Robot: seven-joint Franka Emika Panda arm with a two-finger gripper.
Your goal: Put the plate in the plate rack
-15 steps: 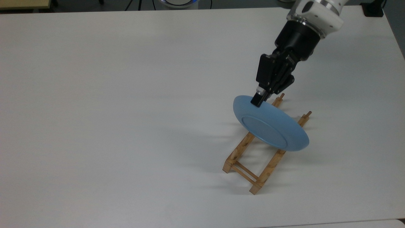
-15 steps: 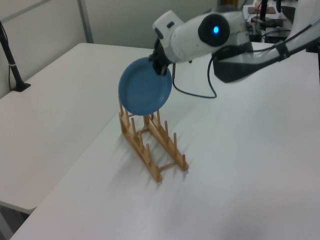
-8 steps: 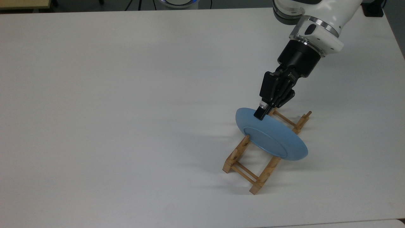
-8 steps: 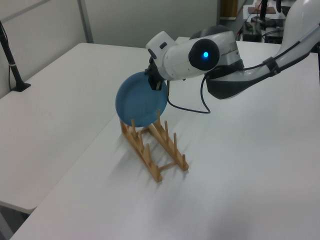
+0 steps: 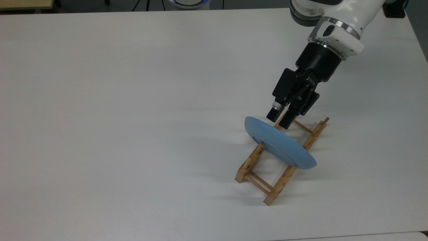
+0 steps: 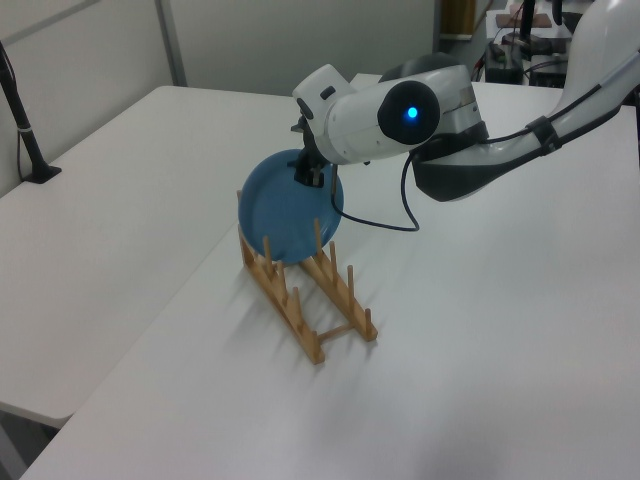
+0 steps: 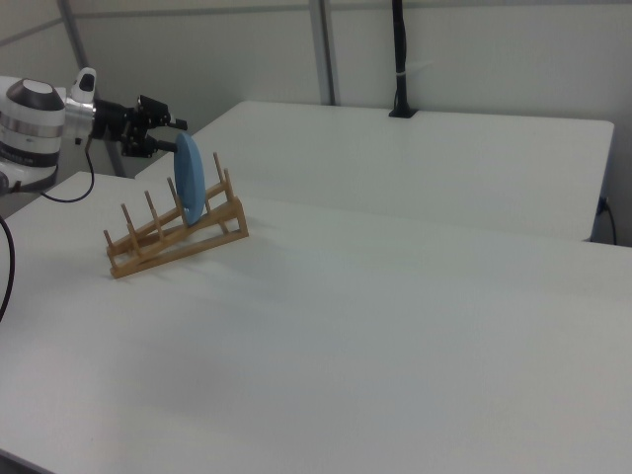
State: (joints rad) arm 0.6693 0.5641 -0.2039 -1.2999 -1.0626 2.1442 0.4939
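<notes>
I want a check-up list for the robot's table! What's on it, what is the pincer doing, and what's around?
Surface: white table, bare apart from the job's things.
Plate: light-blue plate stands on edge in the plate rack, leaning between the pegs.
Plate rack: wooden plate rack sits on the table; slots in front of the plate are free.
Clutter: nothing seen.
Pincer: pincer is open, fingers apart just above the plate's top rim, not gripping it.
Cables: a black cable hangs from the arm and loops clear of the table.
Surroundings: a second white table and a black pole behind; a wall panel beyond.
</notes>
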